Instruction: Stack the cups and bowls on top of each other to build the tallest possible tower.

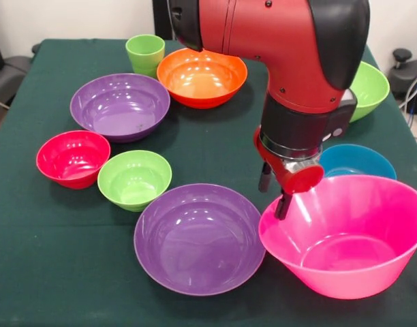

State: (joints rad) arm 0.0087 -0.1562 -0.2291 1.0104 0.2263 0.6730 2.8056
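My gripper (274, 197) hangs over the left rim of the huge pink bowl (345, 272) at the front right, its two dark fingers (265, 178) apart and holding nothing. A large purple bowl (199, 238) sits just left of the pink one, and a second purple bowl (120, 105) sits at the back left. The large orange bowl (202, 76) and the light green cup (145, 53) stand at the back. The small red bowl (73, 158) and small lime green bowl (134, 178) sit at the left. The small blue bowl (357, 162) is behind the pink one. The large lime green bowl (371, 88) is partly hidden by the arm. No bowl is nested. The orange cup is out of view.
The red and black arm (290, 61) comes down over the table's right half and hides what lies behind it. The dark green tablecloth (58, 272) shows bare at the front left. Chairs and cables stand beyond the table's side edges.
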